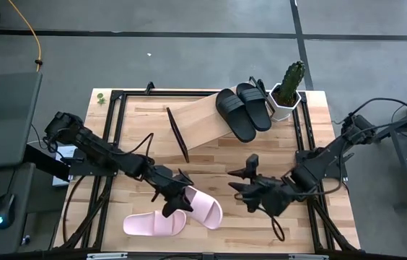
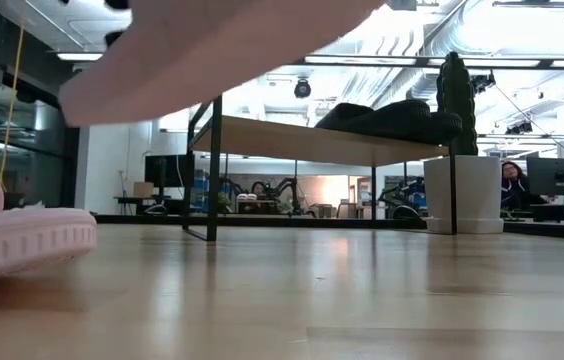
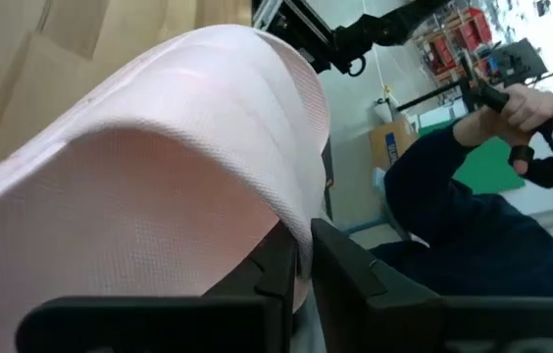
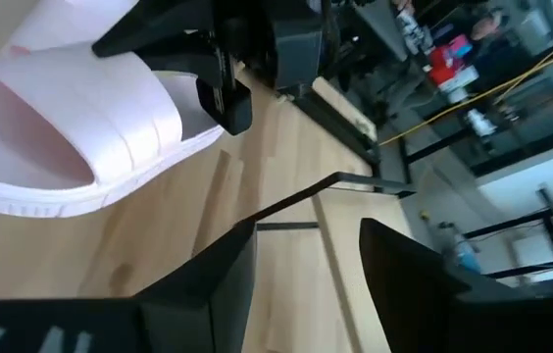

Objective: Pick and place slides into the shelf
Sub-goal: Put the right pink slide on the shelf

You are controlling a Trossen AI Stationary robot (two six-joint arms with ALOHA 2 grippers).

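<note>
A pale pink slide (image 1: pixel 202 208) hangs above the table's near middle, with my left gripper (image 1: pixel 174 198) shut on it. The low view shows its sole (image 2: pixel 212 45) well above the table. The second pink slide (image 1: pixel 151 224) lies flat on the table near the front edge. Two black slides (image 1: pixel 245 110) rest side by side on the right end of the light-wood shelf (image 1: pixel 200 121) at the back. My right gripper (image 1: pixel 237 181) hovers open just right of the lifted slide, with nothing between its fingers (image 4: pixel 227 284). My left gripper pinches the pink slide's wide strap at its side edge (image 3: pixel 301 257) between its two fingers (image 3: pixel 355 284). The fingers come from the table's left, slanting a little downward. The slide is lifted clear of the table and tilted, stretching away to the right of the fingers.
A white hexagonal pot with a cactus (image 1: pixel 288 92) stands at the shelf's right end. A black frame (image 1: pixel 117 97) runs round the table top. Bare wood (image 1: pixel 261 144) lies between the shelf and the grippers. A person (image 3: pixel 473 186) sits beyond the table.
</note>
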